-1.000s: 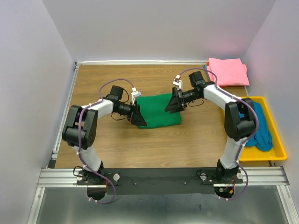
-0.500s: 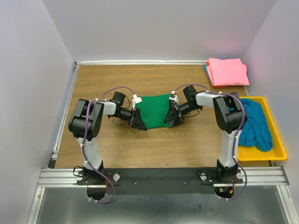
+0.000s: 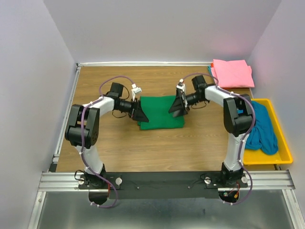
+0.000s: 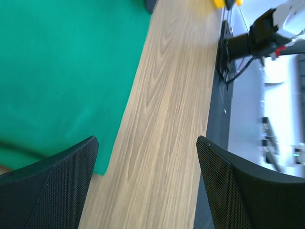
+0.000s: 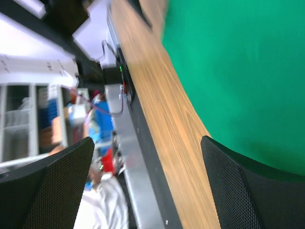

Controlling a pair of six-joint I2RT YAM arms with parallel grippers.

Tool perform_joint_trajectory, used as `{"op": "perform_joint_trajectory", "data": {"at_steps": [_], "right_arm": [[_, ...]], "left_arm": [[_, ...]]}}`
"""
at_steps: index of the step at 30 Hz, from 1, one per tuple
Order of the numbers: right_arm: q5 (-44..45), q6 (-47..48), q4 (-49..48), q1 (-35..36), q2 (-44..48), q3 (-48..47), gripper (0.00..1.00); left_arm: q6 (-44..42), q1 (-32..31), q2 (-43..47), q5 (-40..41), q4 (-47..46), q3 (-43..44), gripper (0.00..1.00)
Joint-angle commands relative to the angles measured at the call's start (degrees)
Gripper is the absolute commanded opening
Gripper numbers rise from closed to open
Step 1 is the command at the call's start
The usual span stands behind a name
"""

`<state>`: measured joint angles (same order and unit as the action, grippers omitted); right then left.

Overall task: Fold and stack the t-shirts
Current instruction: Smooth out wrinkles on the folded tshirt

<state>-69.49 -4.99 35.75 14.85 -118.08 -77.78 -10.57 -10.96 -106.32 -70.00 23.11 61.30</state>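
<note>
A folded dark green t-shirt (image 3: pixel 159 112) lies flat in the middle of the table. It also shows in the left wrist view (image 4: pixel 62 71) and the right wrist view (image 5: pixel 238 67). My left gripper (image 3: pixel 141 112) is open and empty at the shirt's left edge. My right gripper (image 3: pixel 177 107) is open and empty at the shirt's right edge. A folded pink t-shirt (image 3: pixel 232 72) lies at the far right corner, on something teal whose edge just shows. A teal-blue t-shirt (image 3: pixel 261 128) lies crumpled in the yellow tray (image 3: pixel 281 138).
The yellow tray stands at the table's right edge. White walls close in the table on the left, back and right. The black rail (image 3: pixel 167 181) with the arm bases runs along the near edge.
Both grippers are still at the side edges of the green shirt. The shirt now lies as a flat rectangle.
</note>
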Motion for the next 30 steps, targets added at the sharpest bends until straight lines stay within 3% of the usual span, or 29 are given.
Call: {"op": "perform_joint_trajectory", "data": {"at_steps": [1,6,8,12,18,25,30], "right_arm": [[3.3,-4.8,-3.8,-0.8,1.8,-8.3,1.0],[7.1,-9.6,-8.2,-1.6,-6.3,-18.7,1.0],[7.5,-10.3,-9.4,-2.0,-10.8,-20.7,1.0],[8.1,-10.6,-10.7,-3.9,-17.9,-25.1,1.0],[9.1,-9.0,-12.3,-4.6,-24.6,-25.3,1.0],[8.0,-9.2,-12.7,-4.6,-20.4,-26.7,1.0],[11.8,-7.3,-12.5,-5.0,-9.6,-27.3,1.0]], "left_arm": [[11.7,-5.2,4.3,2.1,-10.5,3.8,0.92],[24.2,-11.0,-4.2,4.0,-22.6,10.9,0.92],[29.1,-10.3,-8.3,4.9,-30.2,12.0,0.92],[30.3,-7.1,-14.3,6.4,-32.3,15.5,0.92],[33.9,-1.4,-18.8,7.4,-38.6,13.1,0.92],[24.5,-1.3,-11.7,10.2,-31.0,13.9,0.92],[6.8,-2.8,3.2,23.9,-20.8,16.7,0.92]]}}
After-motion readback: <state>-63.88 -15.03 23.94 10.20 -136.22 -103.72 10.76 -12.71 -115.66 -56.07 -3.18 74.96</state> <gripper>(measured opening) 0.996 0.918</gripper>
